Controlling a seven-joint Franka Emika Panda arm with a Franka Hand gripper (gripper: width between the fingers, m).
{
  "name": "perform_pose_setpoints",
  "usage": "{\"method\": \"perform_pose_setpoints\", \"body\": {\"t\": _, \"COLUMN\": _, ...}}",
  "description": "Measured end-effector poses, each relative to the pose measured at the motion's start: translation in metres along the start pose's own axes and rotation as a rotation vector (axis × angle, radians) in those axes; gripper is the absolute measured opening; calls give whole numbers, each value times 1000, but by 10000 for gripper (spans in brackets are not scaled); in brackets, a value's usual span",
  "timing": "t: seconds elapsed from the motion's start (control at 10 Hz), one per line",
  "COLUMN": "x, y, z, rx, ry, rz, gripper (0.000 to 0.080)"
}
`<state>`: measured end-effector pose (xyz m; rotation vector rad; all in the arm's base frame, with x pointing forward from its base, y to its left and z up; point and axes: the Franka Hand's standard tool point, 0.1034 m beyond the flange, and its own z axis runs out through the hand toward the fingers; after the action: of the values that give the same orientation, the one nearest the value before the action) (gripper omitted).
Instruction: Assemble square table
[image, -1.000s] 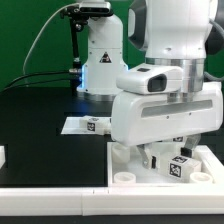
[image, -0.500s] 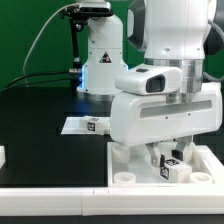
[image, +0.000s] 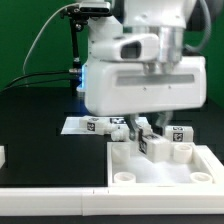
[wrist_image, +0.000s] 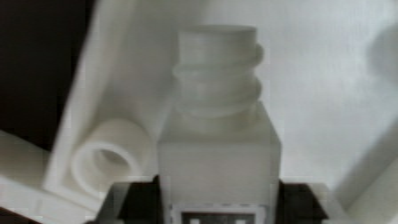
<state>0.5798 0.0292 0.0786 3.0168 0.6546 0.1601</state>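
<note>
The white square table top (image: 190, 168) lies at the exterior view's lower right, with raised round sockets at its near corners (image: 123, 177). My gripper (image: 152, 132) is shut on a chunky white table leg (image: 156, 144) bearing a black-and-white tag, held just above the top's far part. In the wrist view the leg (wrist_image: 221, 120) fills the middle, its stepped peg end pointing away, with the dark fingers (wrist_image: 132, 200) on both sides. A socket (wrist_image: 111, 160) of the top (wrist_image: 338, 100) shows beside it. Another tagged leg (image: 181, 133) lies on its side to the exterior view's right.
The marker board (image: 80, 125) lies flat on the black table behind the top. The white rail (image: 55, 203) runs along the near edge. A small white piece (image: 2, 156) sits at the exterior view's left edge. The robot base (image: 95, 60) and cables stand behind.
The gripper has lifted and moved toward the exterior view's left and away, carrying the leg up off the table top's near right area.
</note>
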Motion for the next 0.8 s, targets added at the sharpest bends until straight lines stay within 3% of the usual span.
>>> {"method": "perform_pose_setpoints", "body": {"t": 0.4, "x": -10, "y": 0, "z": 4, "rx": -1, "ry": 3, "rz": 37, "gripper": 281}}
{"method": "perform_pose_setpoints", "body": {"t": 0.5, "x": -35, "y": 14, "z": 8, "rx": 3, "ry": 8, "rz": 101, "gripper": 281}}
{"method": "perform_pose_setpoints", "body": {"t": 0.7, "x": -93, "y": 47, "z": 0, "rx": -25, "ry": 4, "rz": 194, "gripper": 281}}
{"method": "perform_pose_setpoints", "body": {"t": 0.8, "x": -111, "y": 49, "z": 2, "rx": -32, "ry": 0, "rz": 241, "gripper": 281}}
